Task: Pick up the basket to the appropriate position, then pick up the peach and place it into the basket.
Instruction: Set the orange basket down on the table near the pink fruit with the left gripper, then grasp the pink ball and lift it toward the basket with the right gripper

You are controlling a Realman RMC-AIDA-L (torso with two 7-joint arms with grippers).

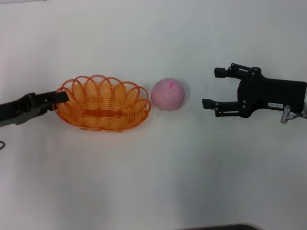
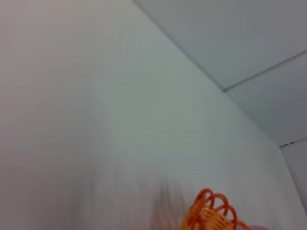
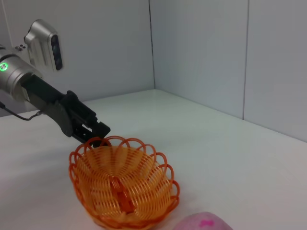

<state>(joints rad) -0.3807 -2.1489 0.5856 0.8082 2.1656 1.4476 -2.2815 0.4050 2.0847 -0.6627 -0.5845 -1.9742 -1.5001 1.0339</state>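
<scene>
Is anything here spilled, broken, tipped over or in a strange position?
Nothing stands out. The basket sits upright and empty on the table, the left end effector at its rim. The peach rests whole beside it, outside. The right end effector is open, apart from the peach.

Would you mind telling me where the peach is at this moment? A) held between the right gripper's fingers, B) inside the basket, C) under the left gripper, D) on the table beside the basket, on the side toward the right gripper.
D: the peach rests on the table just outside the basket rim, between it and the open right gripper, while the left gripper is at the basket's far end.
</scene>
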